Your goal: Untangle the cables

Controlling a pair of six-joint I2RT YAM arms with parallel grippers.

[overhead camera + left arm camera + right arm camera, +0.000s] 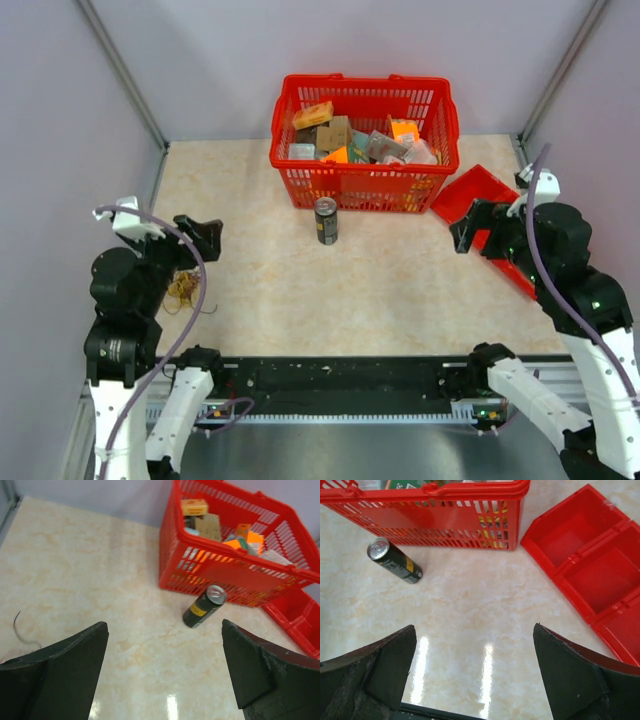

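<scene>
The cables point(183, 291) lie in a small tangle of thin yellow-orange and dark loops on the table at the left, just under my left arm. One dark wire end point(19, 628) shows at the left edge of the left wrist view. My left gripper point(203, 237) is open and empty, held above the table just beyond the tangle. My right gripper point(468, 228) is open and empty, held over the table at the right, beside the red tray. Between the fingers of both grippers only bare table shows.
A red basket point(365, 185) full of small boxes stands at the back centre. A black drink can point(326, 220) stands in front of it. A red divided tray point(478, 195) lies at the right. A black rail point(340, 378) runs along the near edge.
</scene>
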